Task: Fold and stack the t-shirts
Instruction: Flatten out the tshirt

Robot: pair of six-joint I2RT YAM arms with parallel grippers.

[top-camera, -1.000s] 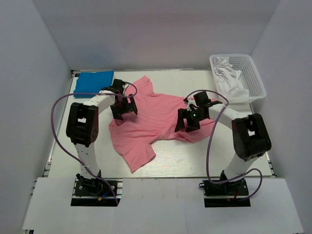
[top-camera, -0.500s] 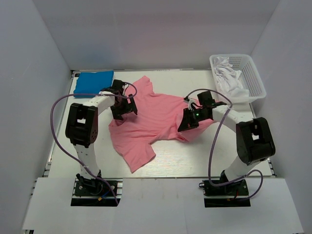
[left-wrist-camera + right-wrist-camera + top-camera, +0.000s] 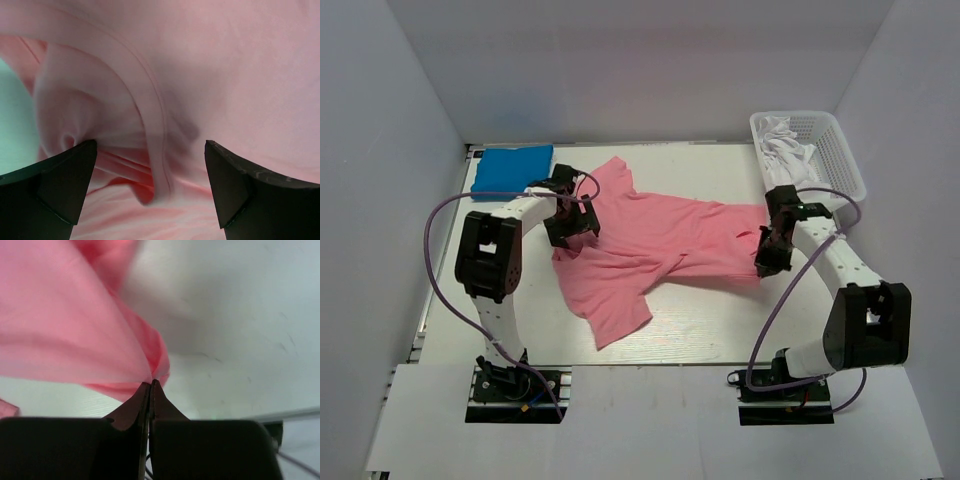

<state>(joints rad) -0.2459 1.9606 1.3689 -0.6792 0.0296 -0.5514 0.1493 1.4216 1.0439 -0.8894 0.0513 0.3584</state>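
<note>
A salmon-pink t-shirt (image 3: 650, 240) lies spread and rumpled across the middle of the table. My right gripper (image 3: 767, 262) is shut on the pink t-shirt's right edge; in the right wrist view the cloth (image 3: 75, 325) fans out from the pinched fingertips (image 3: 151, 385). My left gripper (image 3: 570, 228) stands open over the shirt's left part, near the neck. The left wrist view shows its wide-apart fingers (image 3: 60, 170) on either side of a raised seam fold (image 3: 155, 150). A bright blue t-shirt (image 3: 514, 166), folded into a rectangle, lies at the back left.
A white plastic basket (image 3: 840, 150) holding white cloth (image 3: 790, 165) stands at the back right, just behind the right arm. White walls close in the table on the left, back and right.
The right gripper shut on the pink shirt's edge and pulled it to the right, stretching the shirt wider. The left gripper stayed open in place.
</note>
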